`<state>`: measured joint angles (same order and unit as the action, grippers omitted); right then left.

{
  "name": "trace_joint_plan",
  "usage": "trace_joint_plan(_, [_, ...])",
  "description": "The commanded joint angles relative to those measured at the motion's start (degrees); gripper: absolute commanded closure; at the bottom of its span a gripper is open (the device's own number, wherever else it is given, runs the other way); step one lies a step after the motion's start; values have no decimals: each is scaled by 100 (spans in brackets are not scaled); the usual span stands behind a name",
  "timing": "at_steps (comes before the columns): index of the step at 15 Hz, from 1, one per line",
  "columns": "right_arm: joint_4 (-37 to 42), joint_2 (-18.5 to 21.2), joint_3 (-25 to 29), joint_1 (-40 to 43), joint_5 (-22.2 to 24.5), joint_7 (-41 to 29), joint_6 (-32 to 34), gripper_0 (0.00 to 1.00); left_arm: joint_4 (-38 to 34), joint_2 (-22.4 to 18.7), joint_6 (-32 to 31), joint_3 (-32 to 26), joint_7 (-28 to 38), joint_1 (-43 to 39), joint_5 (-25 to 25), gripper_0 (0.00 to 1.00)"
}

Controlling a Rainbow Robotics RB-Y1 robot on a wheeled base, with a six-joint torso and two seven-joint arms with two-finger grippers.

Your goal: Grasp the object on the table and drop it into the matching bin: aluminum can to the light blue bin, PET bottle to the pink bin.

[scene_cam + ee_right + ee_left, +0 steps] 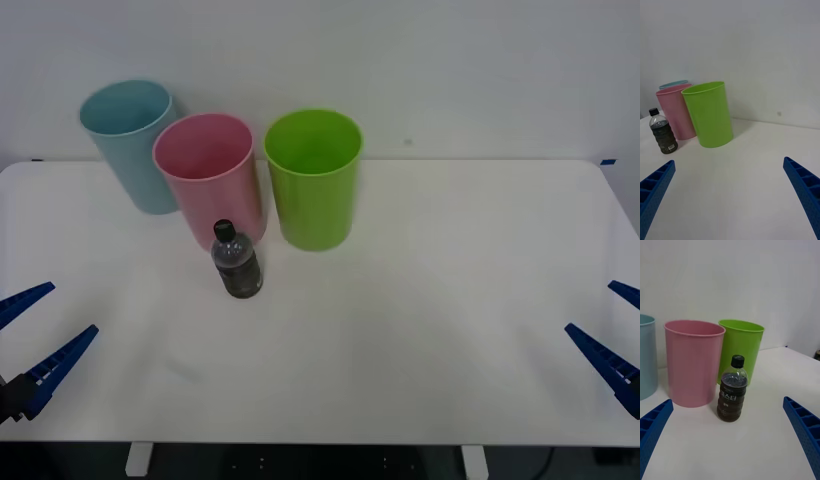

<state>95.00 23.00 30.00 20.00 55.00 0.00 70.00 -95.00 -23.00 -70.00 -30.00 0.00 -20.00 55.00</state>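
Note:
A small clear PET bottle (237, 262) (663, 132) (732, 390) with a black cap and dark label stands upright on the white table (420, 330), just in front of the pink bin (211, 176) (675, 111) (693, 362). The light blue bin (133, 143) (673, 84) (646, 356) stands behind and left of the pink one. My left gripper (36, 335) (728, 442) hovers open at the table's front left, well short of the bottle. At the front right my right gripper (612, 335) (730, 198) is open too, holding nothing.
A lime green bin (313, 177) (709, 113) (740, 349) stands right of the pink one, close beside it. A white wall rises behind the table's far edge. Bare tabletop stretches across the right half and the front.

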Motion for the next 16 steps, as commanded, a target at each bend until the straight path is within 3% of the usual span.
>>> trace_joint_plan(1, [0,0,0,0,0,0,0,0,0,0,0,0,0,0,0,0])
trace_joint_plan(11, [0,0,0,0,0,0,0,0,280,68,189,223,-88,181,336,0])
trace_joint_plan(16, [0,0,0,0,0,0,0,0,641,68,690,829,-325,392,354,0])
